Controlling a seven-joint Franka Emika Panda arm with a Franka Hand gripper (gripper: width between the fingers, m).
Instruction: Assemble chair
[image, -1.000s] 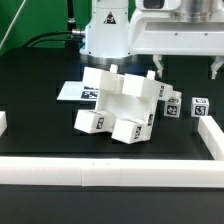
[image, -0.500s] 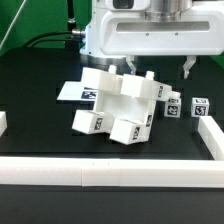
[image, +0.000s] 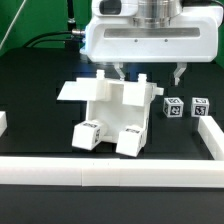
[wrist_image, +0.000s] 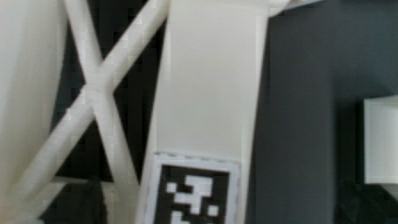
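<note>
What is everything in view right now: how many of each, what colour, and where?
chair: one part-built piece, white with black-and-white tags, middle of the table
small cubes: two, white with tags, on the exterior view's right of the chair
border rails: several sections, white, along the near edge and both sides
table: one, black, under everything
arm: one, white, above the chair
gripper: one, open, holding nothing, just over the chair's top
</note>
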